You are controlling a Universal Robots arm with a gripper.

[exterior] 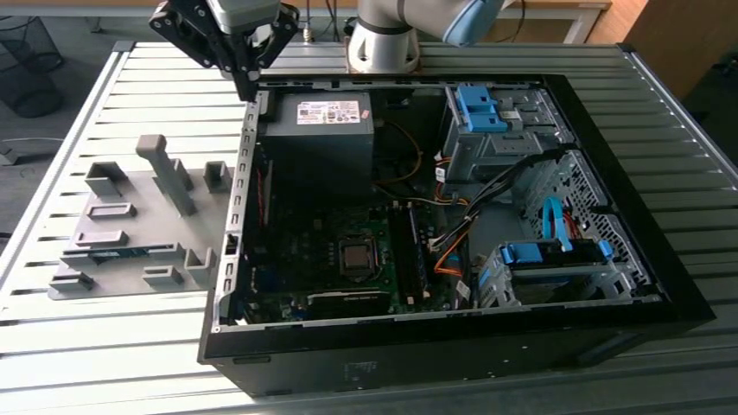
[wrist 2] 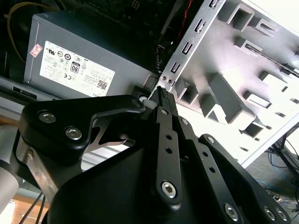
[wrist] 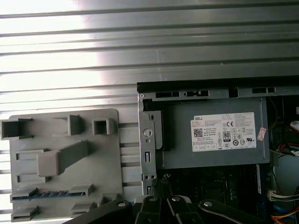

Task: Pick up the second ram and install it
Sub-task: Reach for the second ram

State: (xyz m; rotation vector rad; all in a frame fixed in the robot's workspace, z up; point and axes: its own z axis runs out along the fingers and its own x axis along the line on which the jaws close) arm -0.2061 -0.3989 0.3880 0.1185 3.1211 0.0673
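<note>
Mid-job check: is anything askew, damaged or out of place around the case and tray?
Nothing stands out. The ram sits straight on the tray, and nothing in the case looks spilled or broken. The tool hangs over the case's edge by the power supply, holding nothing.

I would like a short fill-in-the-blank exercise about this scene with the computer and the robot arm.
1. The second ram sits in the ____ holder plate, outside the computer case.
2. The gripper is at the case corner beside the ____ supply.
3. The drive brackets inside the case are ____.
Missing words: grey; power; blue.
</note>
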